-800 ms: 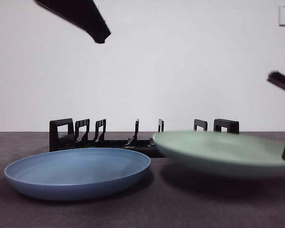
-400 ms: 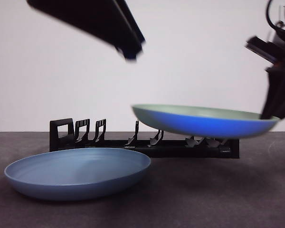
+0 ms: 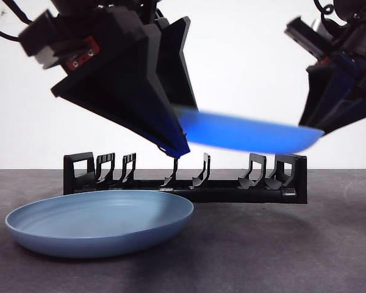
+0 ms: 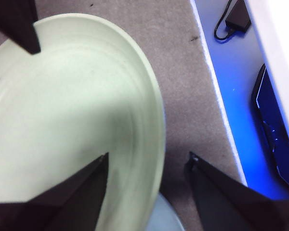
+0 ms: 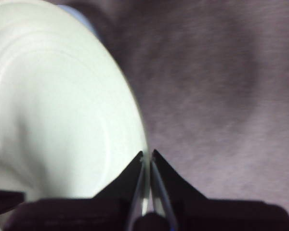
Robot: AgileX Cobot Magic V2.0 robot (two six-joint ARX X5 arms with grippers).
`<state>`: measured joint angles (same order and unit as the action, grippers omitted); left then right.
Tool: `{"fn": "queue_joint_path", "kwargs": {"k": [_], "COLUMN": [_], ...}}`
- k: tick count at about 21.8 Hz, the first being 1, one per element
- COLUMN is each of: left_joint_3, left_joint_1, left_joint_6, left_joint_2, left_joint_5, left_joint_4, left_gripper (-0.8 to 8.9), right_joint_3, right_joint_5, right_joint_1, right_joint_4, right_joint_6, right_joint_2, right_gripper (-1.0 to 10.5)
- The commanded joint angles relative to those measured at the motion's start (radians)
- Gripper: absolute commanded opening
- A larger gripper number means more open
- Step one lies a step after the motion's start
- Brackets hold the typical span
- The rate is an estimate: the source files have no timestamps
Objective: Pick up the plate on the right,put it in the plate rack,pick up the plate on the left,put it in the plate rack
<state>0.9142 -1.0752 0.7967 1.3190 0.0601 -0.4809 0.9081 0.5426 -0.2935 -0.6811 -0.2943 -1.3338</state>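
Two plates in play: the round blue plate (image 3: 99,222) lies flat on the dark grey felt-like tabletop (image 3: 280,250) below the left gripper (image 3: 174,148), while the pale green round plate (image 4: 67,120) hangs in the air above the long black plastic plate rack (image 3: 189,177) before a plain white wall (image 3: 244,73). From the front its underside looks blue and blurred; the wrist views show its green top. Left gripper's jaws spread wide, straddling its rim; right gripper (image 5: 148,156) clamped tight on the opposite edge.

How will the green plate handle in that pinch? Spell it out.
Probably stiff: the green plate hangs flat, pinched at one rim by the right gripper. Likely light too. Its smooth rim may pivot; the open left gripper brackets the far edge.
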Motion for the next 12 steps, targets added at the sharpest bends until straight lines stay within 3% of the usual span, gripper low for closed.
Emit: {"fn": "queue_joint_path", "kwargs": {"k": [1,4,12], "left_joint_3": [-0.003,-0.003,-0.003], "left_joint_1": [-0.003,-0.003,-0.006], "left_joint_6": [0.019,0.019,0.019], "left_joint_2": [0.003,0.002,0.002], "left_joint_5": [-0.002,-0.001,-0.011], "left_joint_4": [0.009,0.008,0.009], "left_gripper": [1.02,-0.11,-0.09], "right_joint_3": [0.014,0.029,0.038], "right_joint_5": [0.031,0.035,0.021], "right_joint_1": [-0.004,-0.004,-0.004], "right_joint_4": [0.006,0.002,0.018], "right_joint_6": [-0.006,-0.002,0.036], "right_joint_2": [0.004,0.004,0.004], "right_gripper": [-0.2,-0.2,-0.2]}}
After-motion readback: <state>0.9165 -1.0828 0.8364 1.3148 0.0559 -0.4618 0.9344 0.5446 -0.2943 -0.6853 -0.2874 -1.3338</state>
